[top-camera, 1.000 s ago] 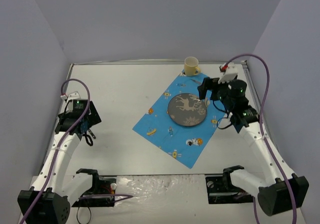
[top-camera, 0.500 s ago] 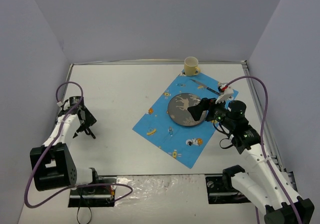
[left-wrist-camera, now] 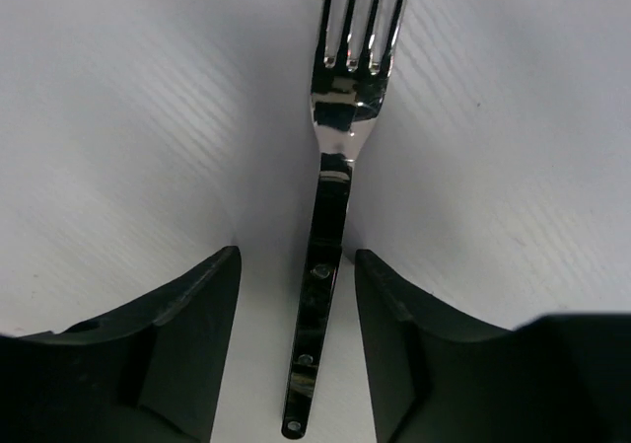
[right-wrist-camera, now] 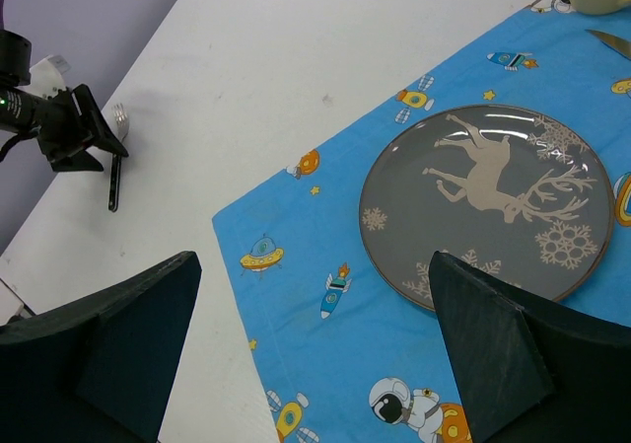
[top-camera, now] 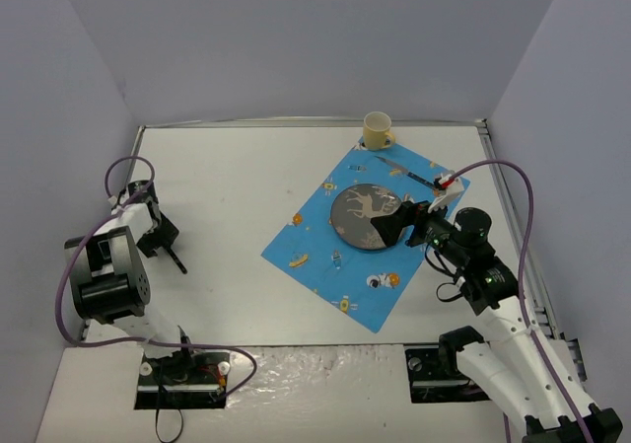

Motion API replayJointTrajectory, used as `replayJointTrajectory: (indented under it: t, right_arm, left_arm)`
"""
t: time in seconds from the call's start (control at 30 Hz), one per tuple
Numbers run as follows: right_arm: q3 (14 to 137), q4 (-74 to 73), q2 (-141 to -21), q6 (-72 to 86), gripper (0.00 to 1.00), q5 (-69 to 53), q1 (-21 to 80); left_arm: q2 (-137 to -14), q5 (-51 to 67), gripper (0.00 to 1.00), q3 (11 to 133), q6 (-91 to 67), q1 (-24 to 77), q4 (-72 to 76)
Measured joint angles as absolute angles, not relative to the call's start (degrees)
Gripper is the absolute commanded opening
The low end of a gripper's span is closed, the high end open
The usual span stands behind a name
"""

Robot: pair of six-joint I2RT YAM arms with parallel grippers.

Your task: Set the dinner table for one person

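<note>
- Looking through the left wrist camera, I see my left claw [left-wrist-camera: 296, 265] partly open. Its fingers [left-wrist-camera: 187, 334] straddle the handle of a fork [left-wrist-camera: 335, 137] with a gap on each side, so nothing is gripped.
- The fork lies flat on the white worktop [top-camera: 227, 186], near its left edge, with the tines pointing away from the claw.
- Toward the right half of the worktop I have a blue cartoon-printed cloth [top-camera: 315, 256], laid diagonally.
- A grey plate [top-camera: 367, 216] with a reindeer design sits on the cloth.
- A yellow cup [top-camera: 378, 129] stands at the cloth's far corner, and a knife [top-camera: 409, 174] lies on the cloth just beyond the plate.
- My right claw [right-wrist-camera: 311, 258] hangs wide open over the cloth by the plate's right rim, holding nothing.
</note>
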State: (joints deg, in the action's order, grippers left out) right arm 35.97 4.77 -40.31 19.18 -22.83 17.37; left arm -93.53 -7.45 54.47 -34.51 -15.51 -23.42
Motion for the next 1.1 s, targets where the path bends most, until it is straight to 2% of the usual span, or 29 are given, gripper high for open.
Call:
replayJointTrajectory:
  t: [0.13,0.27,0.33,0.57,0.73,0.87,1.1]
  right_arm:
    - [35.97,4.57,-40.23,19.03,0.98,-22.83,17.37]
    - [35.97,4.46,-40.23,18.92,0.98,-22.81,17.37]
    - [35.97,4.45,-40.23,18.84,0.98,-22.81,17.37]
    - [35.97,4.13,-40.21,18.96,0.98,-22.81,17.37]
    - [35.97,3.02,-39.84,20.71,0.98,-21.94,17.37]
    - [36.01,2.09,-38.92,22.98,0.98,-20.63,17.37]
    - [38.44,-1.95,-38.22,26.06,1.00,-18.50,17.37]
  left_arm:
    - [-95.72,-6.77,0.29,56.18,-33.89,-15.49,-22.21]
    - [-96.43,-5.91,0.06,56.73,-33.55,-15.49,-21.30]
    - [-96.53,-5.64,0.00,56.80,-33.53,-15.49,-21.03]
    - [-95.78,-4.32,0.00,56.23,-35.18,-15.29,-21.07]
    - [-89.11,-4.04,0.00,52.63,-41.79,-10.73,-27.85]
    - [-80.64,-5.10,0.00,51.96,-49.66,-0.23,-34.05]
    - [-71.42,-7.15,0.00,51.75,-69.06,24.39,-36.47]
